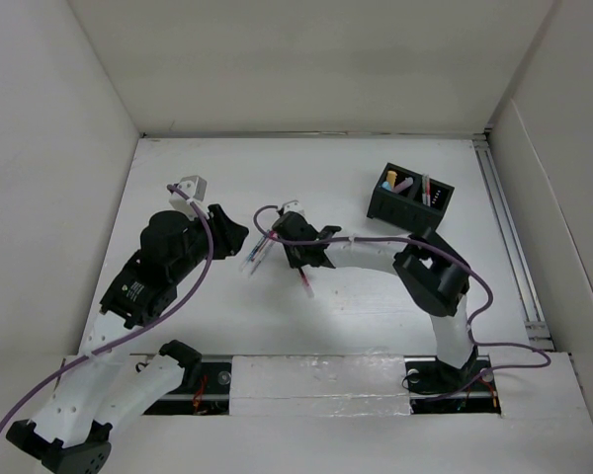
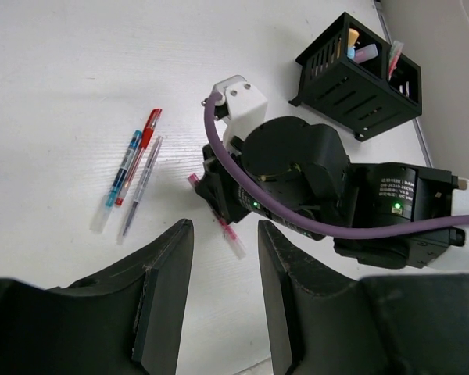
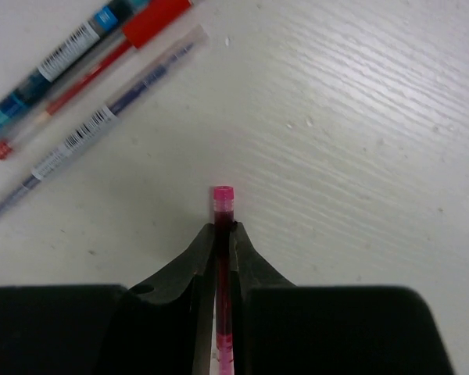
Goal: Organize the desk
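On the white desk [image 1: 376,306] my right gripper [image 3: 223,231] is shut on a pink pen [image 3: 223,234]; it shows in the top view [image 1: 304,281] and in the left wrist view [image 2: 227,232], where its clear cap end sticks out below the right gripper [image 2: 219,191]. Three pens lie side by side to its left: a blue one [image 2: 121,173], a red one [image 2: 139,152] and a clear dark one [image 2: 141,186]. My left gripper [image 2: 223,234] is open and empty above the desk, left of them in the top view [image 1: 232,232].
A black compartmented box [image 1: 408,195] with pens and small items stands at the back right, also in the left wrist view [image 2: 361,74]. White panel walls border the desk. A purple cable [image 1: 395,240] runs along the right arm.
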